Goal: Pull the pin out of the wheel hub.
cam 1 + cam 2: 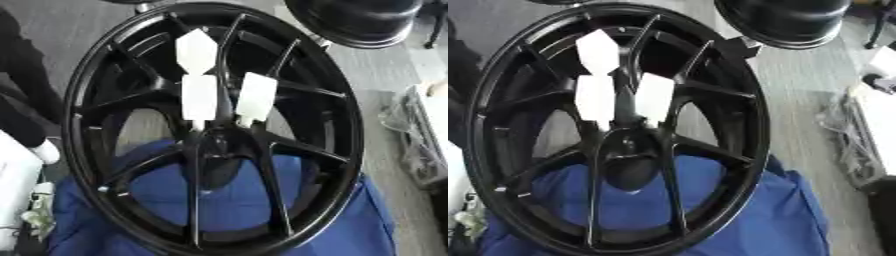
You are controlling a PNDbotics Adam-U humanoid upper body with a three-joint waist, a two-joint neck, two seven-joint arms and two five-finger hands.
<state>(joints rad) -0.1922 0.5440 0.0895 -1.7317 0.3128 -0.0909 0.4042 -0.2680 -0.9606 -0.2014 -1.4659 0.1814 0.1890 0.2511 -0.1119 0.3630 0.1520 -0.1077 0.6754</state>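
A large black multi-spoke wheel hub (105,75) stands tilted and fills most of both views. Three white flat pieces sit on its spokes above the centre: one high up (196,50), one below it (199,97) and one to the right (256,98). The lower two taper to narrow tips near the dark centre of the hub (214,150). I cannot tell which of them is the pin. Neither of my hands shows in either view.
A blue cloth (350,220) lies under and behind the hub's lower half. A second black wheel (359,20) sits at the top right. Clear plastic clutter (411,140) lies on the grey floor at the right. A white object (17,185) and a dark shape (17,110) border the left edge.
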